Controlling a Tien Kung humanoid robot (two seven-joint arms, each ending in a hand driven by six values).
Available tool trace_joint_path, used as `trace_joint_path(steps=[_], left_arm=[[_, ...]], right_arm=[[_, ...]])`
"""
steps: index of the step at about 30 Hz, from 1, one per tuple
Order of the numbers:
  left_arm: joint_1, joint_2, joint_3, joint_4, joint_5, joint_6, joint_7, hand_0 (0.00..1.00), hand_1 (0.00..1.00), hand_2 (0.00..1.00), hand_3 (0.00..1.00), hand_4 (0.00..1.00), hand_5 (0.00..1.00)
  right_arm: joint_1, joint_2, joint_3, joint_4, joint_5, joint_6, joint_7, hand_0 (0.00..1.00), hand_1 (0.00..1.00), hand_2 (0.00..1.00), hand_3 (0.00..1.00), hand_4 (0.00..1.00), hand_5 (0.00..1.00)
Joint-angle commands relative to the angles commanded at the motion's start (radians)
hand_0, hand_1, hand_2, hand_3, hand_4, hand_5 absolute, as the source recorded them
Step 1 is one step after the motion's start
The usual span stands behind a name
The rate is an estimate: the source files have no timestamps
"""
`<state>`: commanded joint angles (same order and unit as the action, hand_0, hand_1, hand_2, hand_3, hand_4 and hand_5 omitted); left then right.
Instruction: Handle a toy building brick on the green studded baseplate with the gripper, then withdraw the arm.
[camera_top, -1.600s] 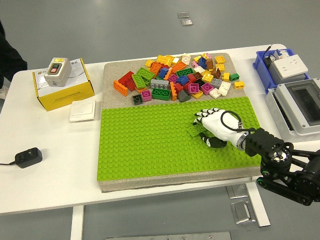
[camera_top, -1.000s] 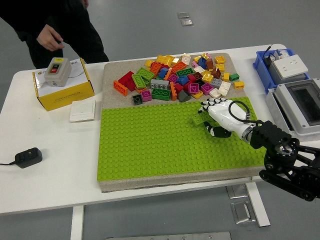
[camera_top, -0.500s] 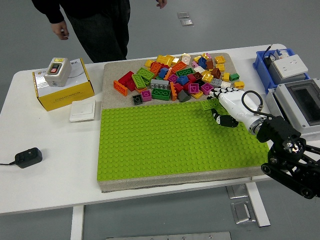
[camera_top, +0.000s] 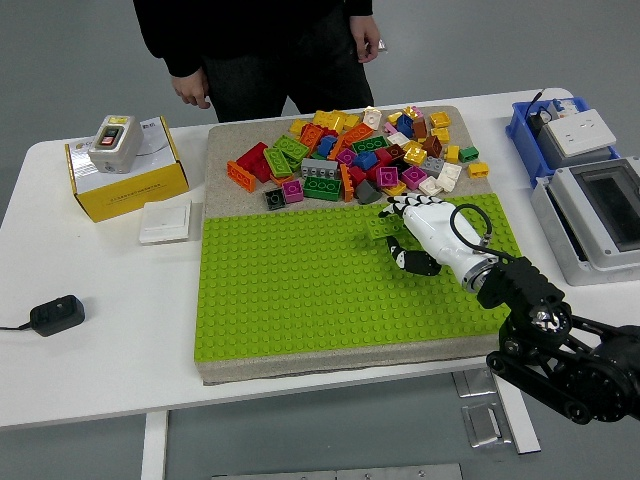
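Right robot hand (camera_top: 408, 232) holds a flat light-green brick (camera_top: 383, 226), tilted, over green studded baseplate (camera_top: 290, 290) far-right area, fingers curled around it.

The robot's right hand (camera_top: 420, 232) is white with black finger joints (a thin black cable loops over its back), on a chunky black arm (camera_top: 560, 350) with round joints.

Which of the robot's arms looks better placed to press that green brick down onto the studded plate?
The right. Its robot hand is over the green studded baseplate, its fingers closed around the green brick. No left arm shows in the head view.
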<state>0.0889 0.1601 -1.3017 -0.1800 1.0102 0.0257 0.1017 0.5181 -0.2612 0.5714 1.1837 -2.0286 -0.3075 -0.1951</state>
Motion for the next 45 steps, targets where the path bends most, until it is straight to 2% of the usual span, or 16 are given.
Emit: trace_joint_path(steps=[7,15,31,45], left_arm=[[0.003,0.001,-0.002,0.000,-0.002,0.001,0.000,0.686,0.693,0.678,0.756,0.434,0.419],[0.006,0.002,-0.005,0.000,0.000,0.001,0.002,0.686,0.692,0.678,0.758,0.434,0.420],[0.008,0.005,-0.006,0.000,0.006,0.000,0.003,0.685,0.693,0.677,0.759,0.433,0.417],[0.011,0.007,-0.005,0.000,0.007,-0.001,0.002,0.685,0.693,0.677,0.760,0.433,0.418]], right_arm=[[-0.068,0.018,0.061,0.017,-0.026,-0.005,-0.026,0.856,0.939,0.911,0.478,0.406,0.259],[-0.110,0.043,0.040,0.046,-0.050,-0.005,-0.075,0.856,0.940,0.912,0.479,0.411,0.263],[-0.125,0.081,0.039,0.039,-0.061,-0.010,-0.095,0.858,0.947,0.928,0.478,0.421,0.279],[-0.135,0.080,0.024,0.069,-0.084,0.016,-0.125,0.859,0.950,0.932,0.479,0.432,0.288]])
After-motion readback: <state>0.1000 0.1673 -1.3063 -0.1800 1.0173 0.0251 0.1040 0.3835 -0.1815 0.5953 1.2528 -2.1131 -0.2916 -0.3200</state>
